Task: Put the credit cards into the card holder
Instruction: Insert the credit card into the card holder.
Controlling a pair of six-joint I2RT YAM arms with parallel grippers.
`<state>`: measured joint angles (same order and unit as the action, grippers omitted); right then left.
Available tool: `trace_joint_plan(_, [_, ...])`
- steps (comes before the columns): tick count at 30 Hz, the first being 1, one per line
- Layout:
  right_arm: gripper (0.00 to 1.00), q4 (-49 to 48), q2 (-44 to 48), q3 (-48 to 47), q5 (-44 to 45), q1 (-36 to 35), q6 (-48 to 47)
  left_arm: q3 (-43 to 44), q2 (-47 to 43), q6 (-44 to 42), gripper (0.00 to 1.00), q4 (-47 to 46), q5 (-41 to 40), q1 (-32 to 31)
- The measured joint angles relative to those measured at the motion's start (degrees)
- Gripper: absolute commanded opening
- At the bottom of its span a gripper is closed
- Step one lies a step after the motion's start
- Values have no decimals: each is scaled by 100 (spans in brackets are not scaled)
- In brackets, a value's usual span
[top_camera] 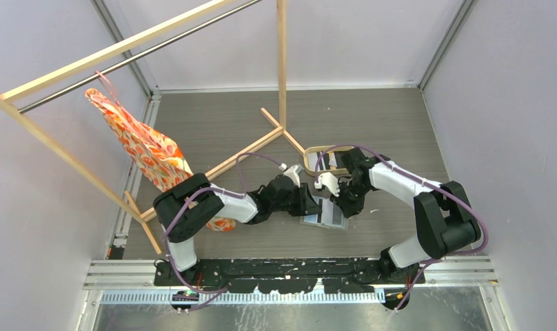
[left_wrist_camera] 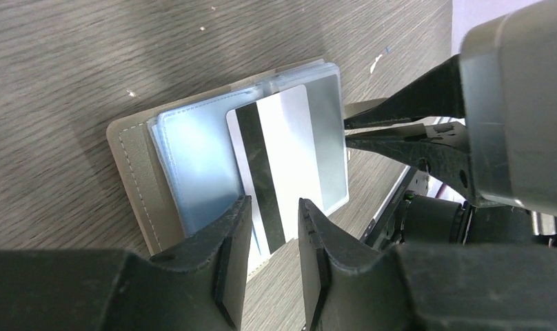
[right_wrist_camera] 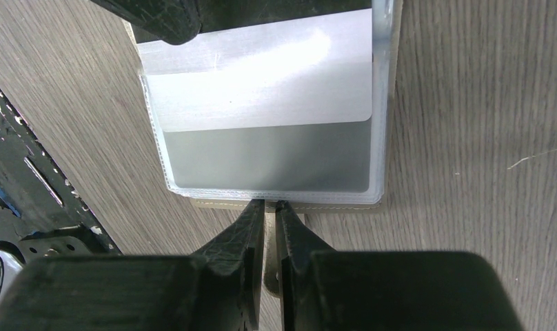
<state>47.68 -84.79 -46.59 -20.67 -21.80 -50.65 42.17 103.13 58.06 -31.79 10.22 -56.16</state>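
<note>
The grey-taupe card holder (left_wrist_camera: 134, 172) lies open on the table, its clear sleeves facing up (right_wrist_camera: 262, 162). A white credit card (left_wrist_camera: 276, 152) with a black stripe sits partly inside the top sleeve. Its free end sticks out toward my left gripper (left_wrist_camera: 274, 205). That gripper is open, its fingers hovering over the card's end without pinching it. My right gripper (right_wrist_camera: 270, 205) is shut on the holder's small taupe tab at the adjacent edge. From above, both grippers meet over the holder (top_camera: 324, 217). Other cards are in view in the tray behind the grippers.
An oval wood-rimmed tray (top_camera: 310, 155) stands just behind the grippers. A wooden clothes rack (top_camera: 281, 69) stands over the back left of the table, with an orange patterned bag (top_camera: 148, 152) hanging from it. The arm bases' black rail (top_camera: 296, 272) runs along the near edge.
</note>
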Motion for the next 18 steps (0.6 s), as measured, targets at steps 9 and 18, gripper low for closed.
trace_joint_plan(9, [17,-4,0,0,-20,0,4,114,208,46,30,-15,142,-4])
trace_joint_plan(18, [17,-7,0,0,-22,0,11,223,409,179,30,-216,306,-11])
